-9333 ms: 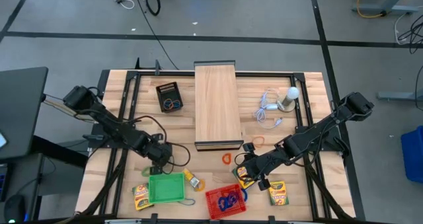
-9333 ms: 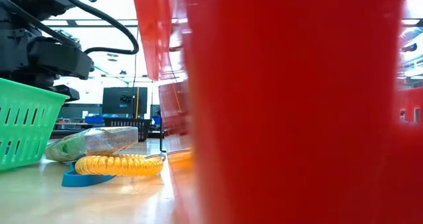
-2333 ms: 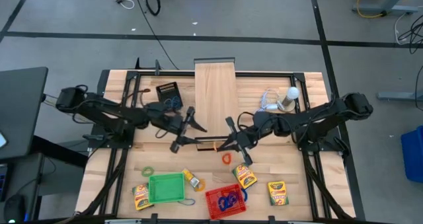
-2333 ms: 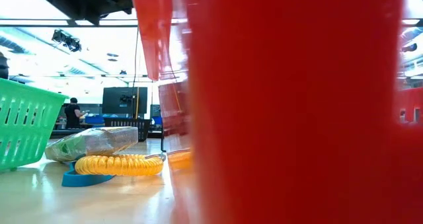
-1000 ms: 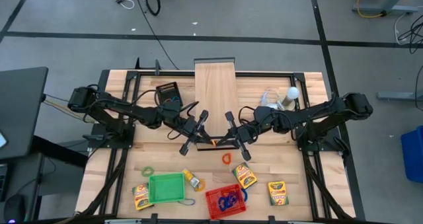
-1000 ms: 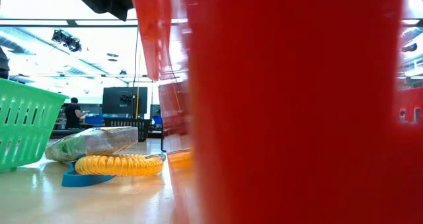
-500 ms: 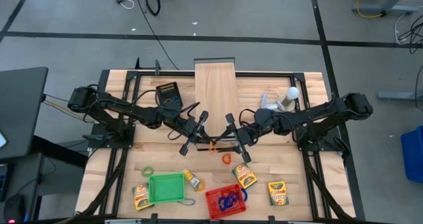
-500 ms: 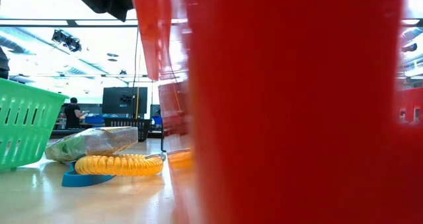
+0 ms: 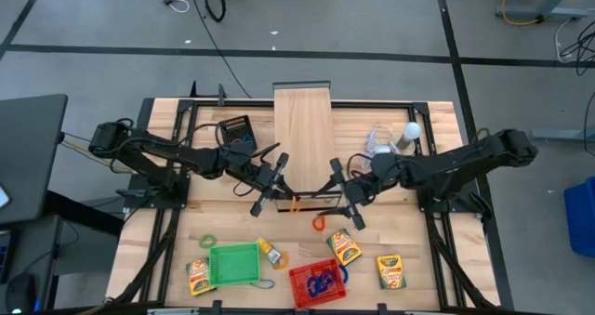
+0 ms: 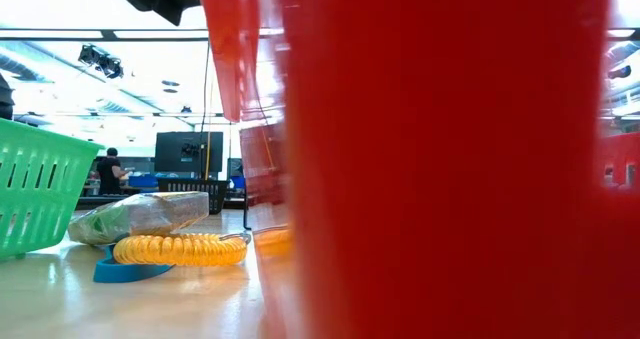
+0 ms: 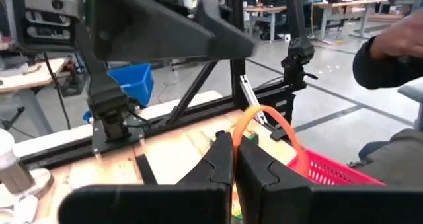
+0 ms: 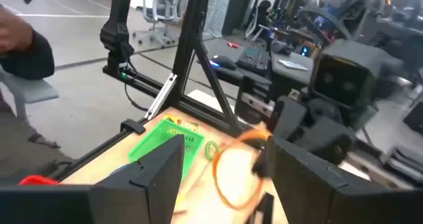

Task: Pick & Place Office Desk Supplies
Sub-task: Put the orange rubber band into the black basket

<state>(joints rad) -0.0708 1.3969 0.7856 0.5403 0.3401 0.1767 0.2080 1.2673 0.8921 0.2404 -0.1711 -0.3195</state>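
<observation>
Left gripper (image 9: 279, 187) hangs over mid-bench at the near end of the long wooden box (image 9: 305, 138), jaws pressed together pinching an orange loop (image 11: 264, 121); in the high view that loop (image 9: 295, 204) shows just right of the left jaws. Right gripper (image 9: 346, 198) faces it from the right, close by, jaws spread, empty; its wrist view sees the orange loop (image 12: 232, 166) dangling from the other arm's fingers. A second orange loop (image 9: 321, 223) lies flat on the bench (image 9: 167, 231) just near of both grippers. Green basket (image 9: 233, 264) sits at the near edge left of centre, red basket (image 9: 318, 281) right of it with blue loops (image 9: 323, 282) inside. Crayon boxes: one (image 9: 197, 276) touching the green basket's left side, one (image 9: 345, 248) beside the red basket's far right corner, one (image 9: 391, 271) farther right. A green loop (image 9: 206, 242) lies far-left of the green basket. A small yellow piece (image 9: 271, 253) lies between the baskets. Low view shows a yellow coil loop (image 10: 180, 249) on a blue loop (image 10: 128, 271). A white bulb with cable (image 9: 402, 138) is far right, and a black basket (image 9: 238, 135) carrying a blue loop is far left of the wooden box.
</observation>
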